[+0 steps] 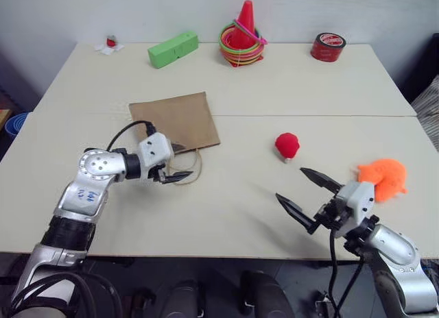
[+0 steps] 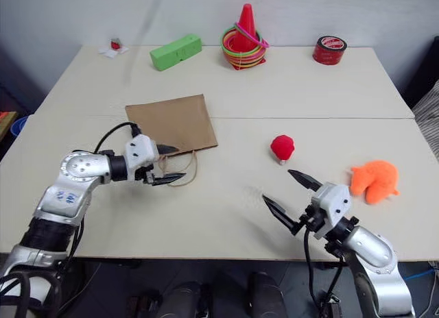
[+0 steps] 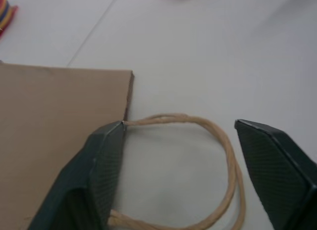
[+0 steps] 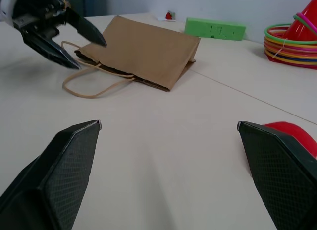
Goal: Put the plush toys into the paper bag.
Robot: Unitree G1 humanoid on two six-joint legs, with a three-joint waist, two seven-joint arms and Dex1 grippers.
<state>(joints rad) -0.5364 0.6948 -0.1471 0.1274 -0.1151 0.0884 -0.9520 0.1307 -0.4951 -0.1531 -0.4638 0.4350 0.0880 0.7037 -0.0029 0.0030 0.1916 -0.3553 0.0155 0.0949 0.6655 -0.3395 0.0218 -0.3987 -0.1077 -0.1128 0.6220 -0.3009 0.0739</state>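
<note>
The flat brown kraft paper bag (image 1: 177, 120) lies on the pale desk (image 1: 274, 85), its 2 cord handles (image 3: 218, 141) framed by the left gripper (image 1: 177, 162), fingers apart, seen close from the left wrist. The lumpy orange plush toy (image 1: 384, 178) sits beside the right gripper (image 1: 309, 193), fingers wide apart over bare desk. The small round red plush ball (image 1: 287, 145) lies between bag and orange toy.

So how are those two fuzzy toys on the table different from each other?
The red plush toy is small and round; the orange plush toy is larger and lumpy. The red one lies nearer the paper bag, the orange one near the table's right edge. Both are outside the bag.
</note>
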